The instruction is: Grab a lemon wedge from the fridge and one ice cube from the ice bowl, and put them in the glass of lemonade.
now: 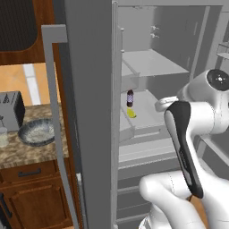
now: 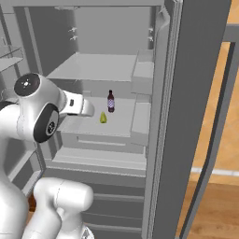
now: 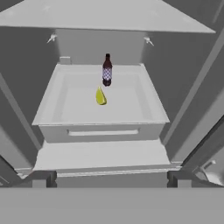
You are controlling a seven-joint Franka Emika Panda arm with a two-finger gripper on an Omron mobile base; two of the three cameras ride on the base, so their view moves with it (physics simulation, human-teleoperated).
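Kitchen, wood cabinets, speckled stone counter [image 1: 27,154] at left. Fridge [image 1: 96,112] stands open, grey shelves bare apart from two items. On the middle shelf [image 3: 127,103]: wedge [image 3: 100,96], yellow-green, lying just in front of a small dark bottle [image 3: 107,70], near it but apart. Bottle upright.

Gripper [image 3: 109,178] faces the shelf from outside the fridge, higher than the drawer front, well short of the wedge. Fingers [image 3: 41,178] spread wide, nothing between them.

On the counter: bowl [image 1: 38,133], whitish inside, between toaster [image 1: 12,109] and fridge door. Glass [image 1: 3,136] at the left edge, just beside the bowl, in front of the toaster.
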